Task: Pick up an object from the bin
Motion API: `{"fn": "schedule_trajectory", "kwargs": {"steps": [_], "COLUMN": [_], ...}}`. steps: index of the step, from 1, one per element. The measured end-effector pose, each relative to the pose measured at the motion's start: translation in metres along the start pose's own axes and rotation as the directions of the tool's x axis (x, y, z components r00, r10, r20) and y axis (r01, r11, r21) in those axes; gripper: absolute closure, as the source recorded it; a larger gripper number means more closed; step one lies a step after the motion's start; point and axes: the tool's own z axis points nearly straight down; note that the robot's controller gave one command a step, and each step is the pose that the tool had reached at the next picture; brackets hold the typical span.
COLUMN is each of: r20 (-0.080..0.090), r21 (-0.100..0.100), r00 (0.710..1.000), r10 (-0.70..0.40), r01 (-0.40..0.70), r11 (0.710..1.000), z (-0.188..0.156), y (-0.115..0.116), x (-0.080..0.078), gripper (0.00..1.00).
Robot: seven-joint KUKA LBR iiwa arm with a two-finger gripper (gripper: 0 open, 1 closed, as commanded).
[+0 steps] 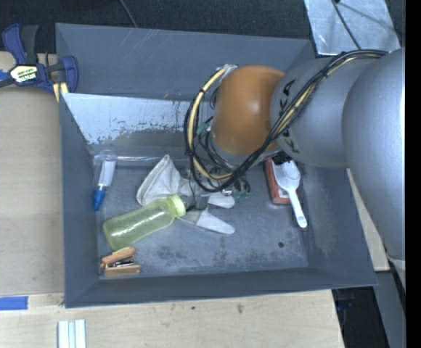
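The arm's orange cover point(247, 111) stands uppermost, over the bin's point(196, 56) middle. The gripper point(212, 196) is largely hidden beneath it, so its state cannot be told. Nearest it are a bottle point(144, 222), a cloth point(158, 180) and a pale wedge point(214, 223). One item should be centred on and its neighbours avoided. A syringe point(103, 183), clip point(120, 261) and spoon point(294, 194) are also contained.

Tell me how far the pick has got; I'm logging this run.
Done: the gripper is low over the middle of the bin, by the yellow-green bottle and a white plastic scrap. In hand: nothing seen gripped. Left: grasping one thing and lifting it out; the bottle lies on the floor.
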Motion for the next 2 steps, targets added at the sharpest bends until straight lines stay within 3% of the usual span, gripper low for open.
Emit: {"fn": "schedule_trajectory", "kwargs": {"steps": [1, 2], "r20": [0.002, 0.0], "r21": [0.0, 0.0], "r00": [1.0, 0.999], "r10": [0.003, -0.036], "r01": [-0.003, 0.036], "r11": [1.0, 0.999], "z": [-0.003, -0.155], "y": [0.0, 0.018], "x": [-0.005, 0.003], "gripper": [1.0, 1.0]}}
